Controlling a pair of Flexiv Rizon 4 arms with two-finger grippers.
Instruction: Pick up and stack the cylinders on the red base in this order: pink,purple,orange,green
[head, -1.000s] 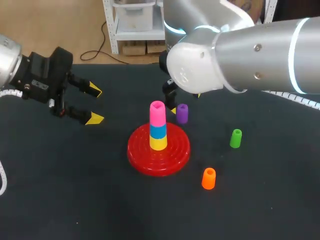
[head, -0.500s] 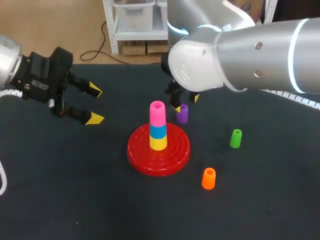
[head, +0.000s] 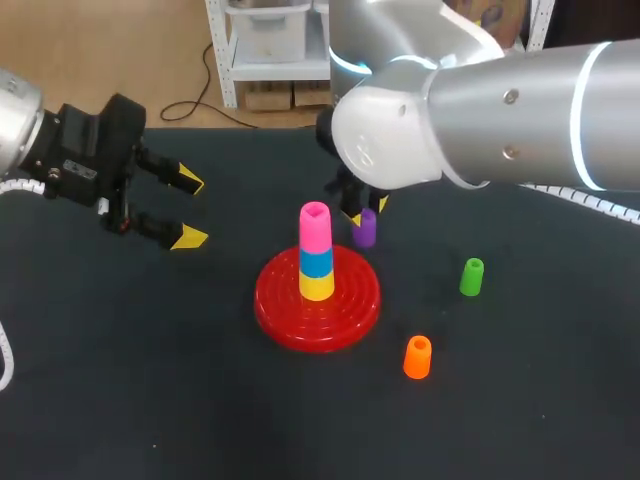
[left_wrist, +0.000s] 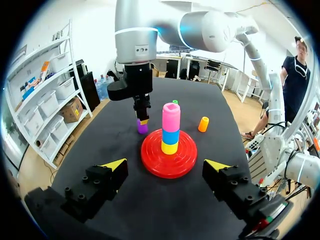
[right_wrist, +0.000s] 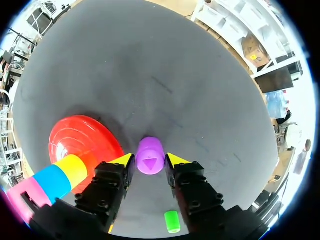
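On the red base (head: 290, 312) a peg stack stands yellow, blue and, on top, pink (head: 315, 225). Just behind and right of it the purple cylinder (head: 364, 230) stands upright on the table. My right gripper (head: 364, 208) comes down over it. In the right wrist view both yellow tips press the purple cylinder (right_wrist: 150, 156) from two sides, so that gripper (right_wrist: 149, 161) is shut on it. The green cylinder (head: 472, 276) and orange cylinder (head: 417, 357) stand to the right of the base. My left gripper (head: 190, 210) hangs open at the far left, holding nothing.
The dark table top (head: 150, 380) is bare in front of and left of the base. My right arm's large grey body (head: 480, 110) reaches over the back right of the table.
My right gripper has dropped around the purple cylinder and its fingers have closed in on it. The left arm has not moved.
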